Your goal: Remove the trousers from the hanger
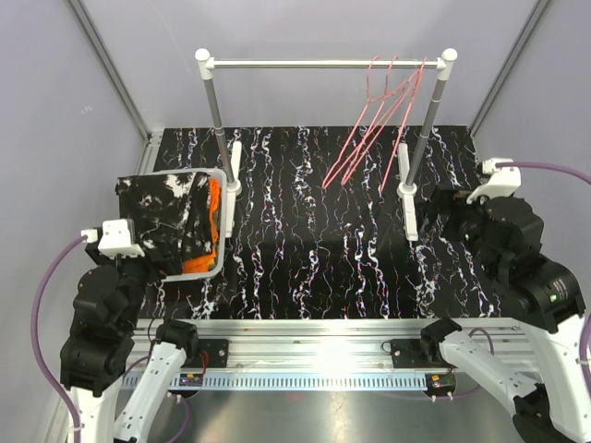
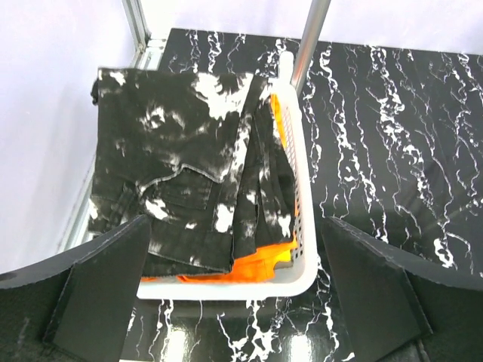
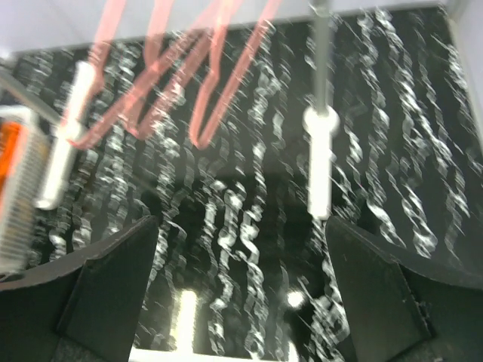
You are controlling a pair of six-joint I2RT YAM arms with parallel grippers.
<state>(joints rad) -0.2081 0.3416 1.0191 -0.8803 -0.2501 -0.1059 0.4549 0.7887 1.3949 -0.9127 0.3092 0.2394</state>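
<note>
Black trousers with white splashes (image 1: 166,214) (image 2: 173,166) lie folded on top of a white basket (image 1: 224,177) (image 2: 303,249) at the table's left. Bright orange trousers (image 1: 213,221) (image 2: 264,260) show beneath them along the basket's right and near sides. Several pink hangers (image 1: 374,120) (image 3: 204,68) hang bare on the right half of the rail. My left gripper (image 1: 164,251) (image 2: 234,294) is open over the basket's near edge, holding nothing. My right gripper (image 1: 452,205) (image 3: 241,294) is open and empty above the dark marbled table, near the rack's right post.
The clothes rack's rail (image 1: 323,64) spans the back on two grey posts with white feet (image 1: 408,208) (image 3: 321,162). The left post (image 2: 309,38) stands just to the right of the basket. Grey walls close in the sides; an aluminium rail (image 1: 314,332) runs along the near edge.
</note>
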